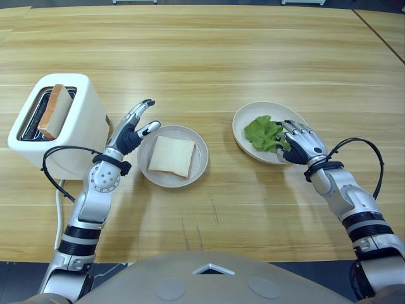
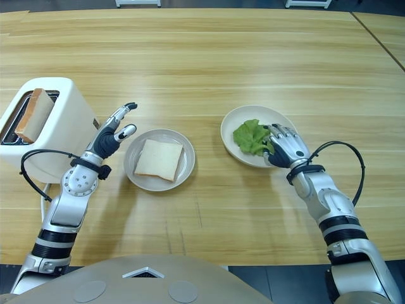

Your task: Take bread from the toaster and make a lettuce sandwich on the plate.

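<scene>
Right robot hand at lettuce, left robot hand open

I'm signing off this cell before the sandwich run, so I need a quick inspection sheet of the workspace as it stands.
Surface: wooden table, no spills seen.
Job's things: white toaster at left, one toaster slice standing in a slot; plated slice flat on the middle plate; lettuce on the right plate.
Clutter: nothing seen.
Hands: left hand open, holding nothing, between toaster and middle plate; right hand at the lettuce's right edge, grip cannot be judged.
Cables: black left wrist cable and right wrist cable loop out from the forearms; white toaster cord runs toward the near edge.
Surroundings: second tabletop at far right.
</scene>
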### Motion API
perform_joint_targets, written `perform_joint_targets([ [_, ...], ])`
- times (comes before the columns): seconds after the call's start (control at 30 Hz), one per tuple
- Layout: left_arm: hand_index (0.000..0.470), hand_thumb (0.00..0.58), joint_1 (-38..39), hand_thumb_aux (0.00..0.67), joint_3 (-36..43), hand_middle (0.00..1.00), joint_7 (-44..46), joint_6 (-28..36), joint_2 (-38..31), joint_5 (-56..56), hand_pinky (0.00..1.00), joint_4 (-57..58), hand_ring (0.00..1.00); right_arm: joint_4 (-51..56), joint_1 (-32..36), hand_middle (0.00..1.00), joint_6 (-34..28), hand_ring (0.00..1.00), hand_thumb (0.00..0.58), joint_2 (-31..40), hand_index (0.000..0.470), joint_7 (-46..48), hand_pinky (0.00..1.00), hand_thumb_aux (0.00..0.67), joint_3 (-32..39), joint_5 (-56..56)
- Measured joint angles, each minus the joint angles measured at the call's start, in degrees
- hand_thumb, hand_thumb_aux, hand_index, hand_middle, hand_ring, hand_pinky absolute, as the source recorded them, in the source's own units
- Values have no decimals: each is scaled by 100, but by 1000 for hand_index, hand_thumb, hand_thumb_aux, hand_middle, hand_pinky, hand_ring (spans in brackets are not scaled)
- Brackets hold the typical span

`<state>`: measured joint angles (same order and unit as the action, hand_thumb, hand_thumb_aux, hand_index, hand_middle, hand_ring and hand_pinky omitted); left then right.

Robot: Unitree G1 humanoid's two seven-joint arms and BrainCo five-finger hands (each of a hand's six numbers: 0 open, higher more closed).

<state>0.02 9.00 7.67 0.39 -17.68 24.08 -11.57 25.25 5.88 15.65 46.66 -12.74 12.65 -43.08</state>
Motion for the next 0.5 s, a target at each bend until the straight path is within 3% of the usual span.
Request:
perform_joint_targets([
  [0.3, 0, 0, -2, 0, -106, 0, -102, -71, 2, -69, 0, 35, 0, -493, 83, 0, 214, 0, 580, -79, 470, -579, 0, 670, -243, 12],
  [0.5, 0, 0, -21, 0, -246, 0, -219, -118, 15, -97, 0, 31, 0, -1510, 214, 0, 325, 0, 580, -314, 470, -733, 0, 670, -546, 157],
])
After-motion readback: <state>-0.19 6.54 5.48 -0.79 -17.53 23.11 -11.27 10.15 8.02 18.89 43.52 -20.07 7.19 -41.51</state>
